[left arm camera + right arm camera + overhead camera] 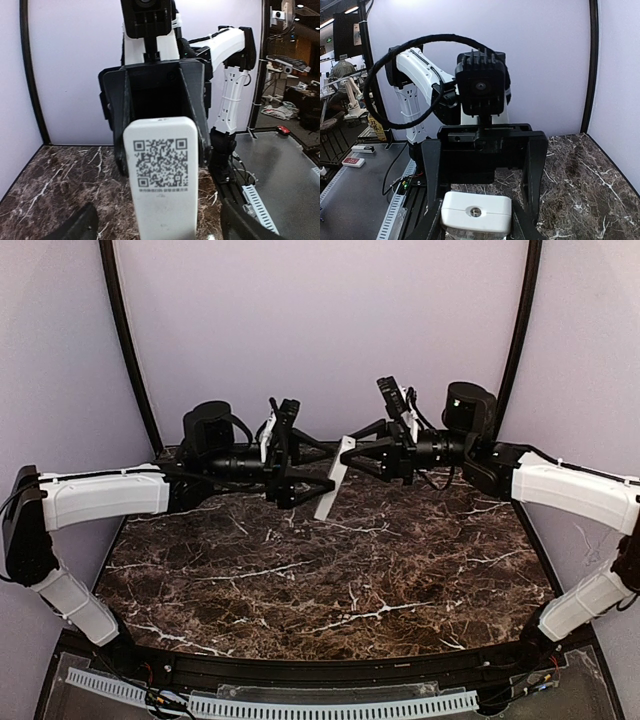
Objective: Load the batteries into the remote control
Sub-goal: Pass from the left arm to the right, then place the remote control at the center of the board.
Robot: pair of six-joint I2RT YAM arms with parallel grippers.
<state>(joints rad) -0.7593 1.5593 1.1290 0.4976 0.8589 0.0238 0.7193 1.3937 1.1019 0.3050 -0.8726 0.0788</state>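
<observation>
Near edge: arm bases and a white slotted cable tray (pixel 270 706); beyond it the dark marble counter (pixel 330 590), on which no battery shows. Neither cell appears in any view, so where the batteries are is unknown.

In the air above the far half of the counter: remote control (pixel 331 486), tilted, upper end toward the right arm, well off the surface. Right gripper (pixel 346 452) clenched on that upper end; in the left wrist view its fingers (pixel 199 115) sit flush against the remote's long sides. Left gripper (pixel 308 487) released; seen from the right wrist, its fingers (pixel 534 165) stand wider than the remote, one either side, not touching. The QR label (pixel 161 162) on the back faces the left wrist camera; whether a battery cover is on or off there, I cannot tell.

Handling (judged): light, stiff, smooth plastic shell; likely to slip or pivot if pinched at one end only; best taken across the narrow long sides at mid-body, leaving the back free. The cells, tiny and round, would roll if set down loose.

Room: lilac walls (pixel 320 330) close behind and at both sides; black corner posts (pixel 125 340) near each elbow; the two grippers are almost nose to nose, so there is little slack between them. Open room lies downward and toward the near edge.
</observation>
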